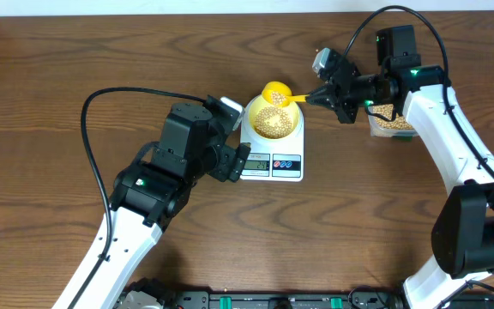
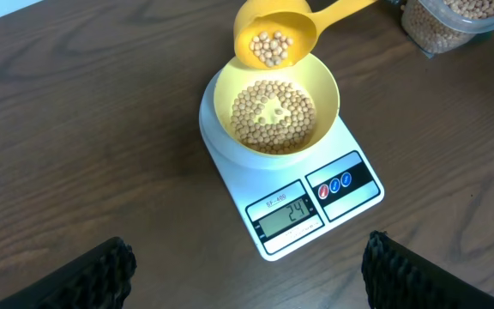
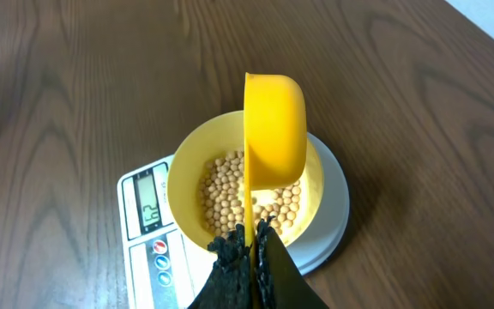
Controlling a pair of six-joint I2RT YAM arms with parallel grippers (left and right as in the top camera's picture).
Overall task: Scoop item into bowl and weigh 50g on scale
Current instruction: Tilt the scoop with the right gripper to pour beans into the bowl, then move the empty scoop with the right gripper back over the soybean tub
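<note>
A pale-yellow bowl (image 1: pixel 273 122) (image 2: pixel 324 86) (image 3: pixel 187 176) stands on the white scale (image 1: pixel 273 163) (image 2: pixel 316 202) (image 3: pixel 144 257), whose display reads 24. Tan beans (image 2: pixel 273 116) (image 3: pixel 225 193) cover the bowl's bottom. My right gripper (image 1: pixel 320 97) (image 3: pixel 251 236) is shut on the handle of a yellow scoop (image 1: pixel 277 92) (image 2: pixel 274 34) (image 3: pixel 274 129). The scoop is tilted over the bowl's far rim with a few beans in it. My left gripper (image 1: pixel 230 150) (image 2: pixel 247 283) hangs open just left of the scale, holding nothing.
A clear plastic tub (image 1: pixel 390 122) (image 2: pixel 453 21) of beans sits to the right of the scale, under the right arm. The wooden table (image 1: pixel 58 69) surrounds everything. Black cables loop over both arms.
</note>
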